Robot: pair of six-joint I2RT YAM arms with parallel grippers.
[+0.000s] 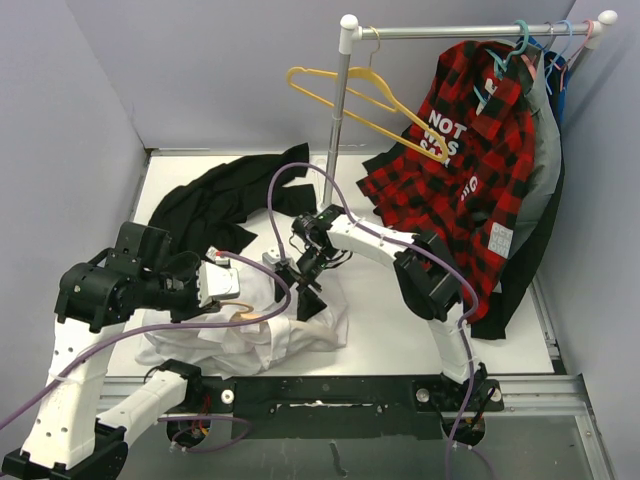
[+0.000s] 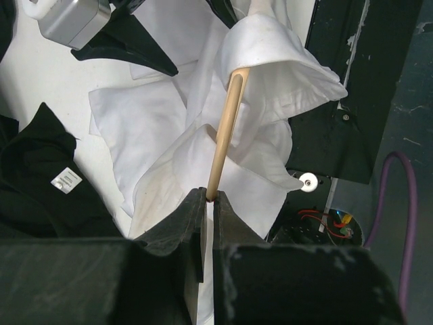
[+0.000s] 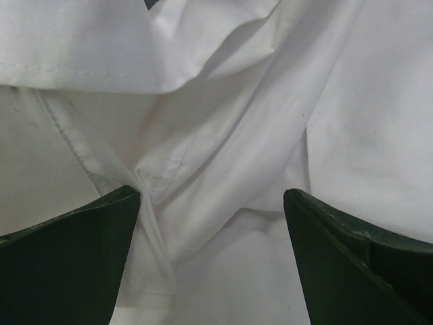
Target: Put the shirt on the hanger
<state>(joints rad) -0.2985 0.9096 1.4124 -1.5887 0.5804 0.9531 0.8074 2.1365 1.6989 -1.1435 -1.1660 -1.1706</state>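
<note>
Shirt (image 1: pixel 300 335): thin white cloth, crumpled in soft folds on table (image 1: pixel 390 335) nr front edge, btwn arms. Hanger (image 2: pixel 223 135): smooth tan rod, long axis straight out from left gripper (image 2: pixel 210 198), tip under a shirt fold. L jaws clamped on rod. Right gripper (image 3: pixel 211 196) angled down over cloth, jaws wide, empty.

shirt (image 1: pixel 250 335) on table (image 1: pixel 385 340), hanger (image 2: pixel 223 135) inside | second garment (image 1: pixel 215 200) behind | rack (image 1: pixel 338 120) behind-right

- A robotics lab test cell: plain lilac-grey partition walls (image 1: pixel 200 70) box in a white bench (image 1: pixel 400 335).
- Two robot arms (image 1: pixel 95 290) are bolted to a black base plate (image 1: pixel 330 392) at the near edge, trailing purple cables (image 1: pixel 285 178).
- A clothes rail (image 1: pixel 450 31) stands far right.
</note>
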